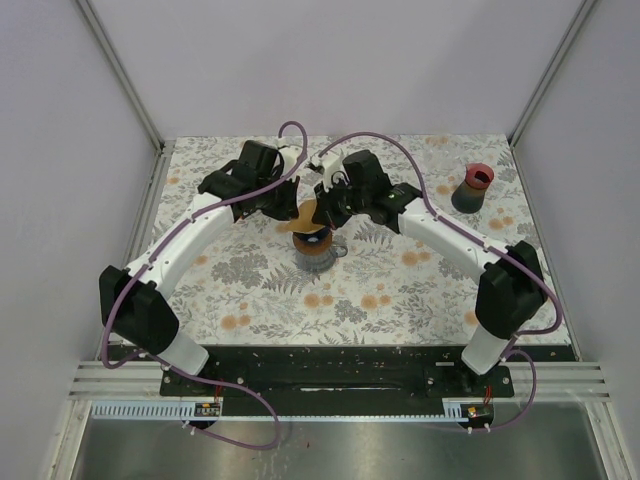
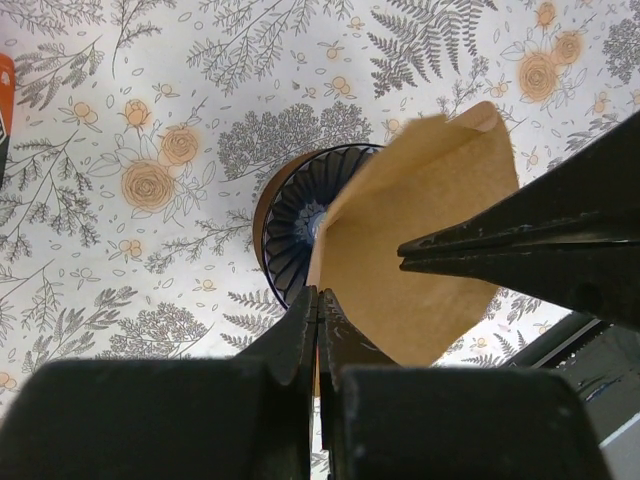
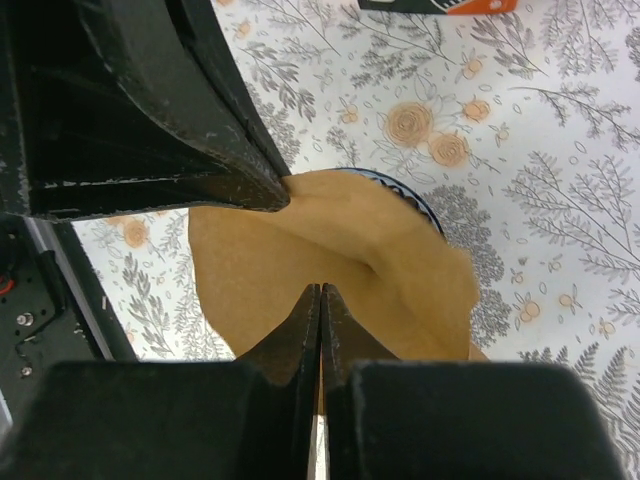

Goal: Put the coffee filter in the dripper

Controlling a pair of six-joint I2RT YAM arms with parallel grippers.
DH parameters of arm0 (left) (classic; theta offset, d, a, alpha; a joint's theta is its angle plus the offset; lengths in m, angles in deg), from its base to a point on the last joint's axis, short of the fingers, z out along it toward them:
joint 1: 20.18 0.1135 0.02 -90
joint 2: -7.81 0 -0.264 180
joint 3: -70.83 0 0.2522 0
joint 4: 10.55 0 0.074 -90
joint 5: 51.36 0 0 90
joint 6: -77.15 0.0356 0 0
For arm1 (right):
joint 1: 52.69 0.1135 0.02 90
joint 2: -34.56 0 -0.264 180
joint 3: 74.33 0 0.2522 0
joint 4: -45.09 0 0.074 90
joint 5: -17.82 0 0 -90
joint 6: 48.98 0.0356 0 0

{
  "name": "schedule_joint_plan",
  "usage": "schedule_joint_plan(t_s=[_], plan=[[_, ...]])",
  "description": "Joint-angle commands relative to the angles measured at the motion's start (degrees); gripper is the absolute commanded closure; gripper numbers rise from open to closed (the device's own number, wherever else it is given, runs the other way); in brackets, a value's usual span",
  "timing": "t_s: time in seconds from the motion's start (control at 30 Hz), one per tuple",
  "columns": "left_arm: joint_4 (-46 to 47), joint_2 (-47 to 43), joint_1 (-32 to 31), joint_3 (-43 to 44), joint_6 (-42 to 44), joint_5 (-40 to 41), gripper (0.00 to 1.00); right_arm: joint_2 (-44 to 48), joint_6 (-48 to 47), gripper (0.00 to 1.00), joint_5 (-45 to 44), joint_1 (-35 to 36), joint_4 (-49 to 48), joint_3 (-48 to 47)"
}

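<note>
The brown paper coffee filter [image 1: 304,213] hangs in the air just above the dark ribbed dripper [image 1: 315,250], which stands mid-table. My left gripper [image 1: 291,207] pinches the filter's left edge and my right gripper [image 1: 325,206] pinches its right side. In the left wrist view the filter [image 2: 420,230] spreads over the dripper [image 2: 292,225], with the left gripper [image 2: 320,295] shut on its lower edge. Seen from the right wrist, the filter [image 3: 330,250] bulges and hides most of the dripper [image 3: 418,203]; the right gripper [image 3: 320,290] is shut on it.
A dark cup with a red rim [image 1: 473,188] stands at the back right of the flowered table [image 1: 400,290]. An orange-and-black thing shows at the left wrist view's edge [image 2: 4,100]. White walls and metal posts [image 1: 120,70] enclose the table.
</note>
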Motion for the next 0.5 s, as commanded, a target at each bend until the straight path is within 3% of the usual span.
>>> schedule_joint_plan(t_s=[0.0, 0.2, 0.33, 0.47], plan=[[3.08, -0.2, 0.02, -0.75, -1.36, 0.8, 1.0, -1.66, -3.12, 1.0, -5.24, 1.6, 6.03, -4.38], [2.73, -0.55, 1.16, 0.39, -1.71, -0.16, 0.98, -2.9, -3.21, 1.0, -5.42, 1.86, 9.38, -5.88], [2.46, -1.25, 3.79, 1.35, -1.97, -4.47, 0.7, -3.78, -3.29, 1.0, -5.34, 2.04, 9.73, -6.75], [1.94, -2.13, 5.64, 1.88, -1.45, -6.93, 0.53, -4.92, -3.56, 1.0, -5.6, 2.39, 10.96, -7.98]])
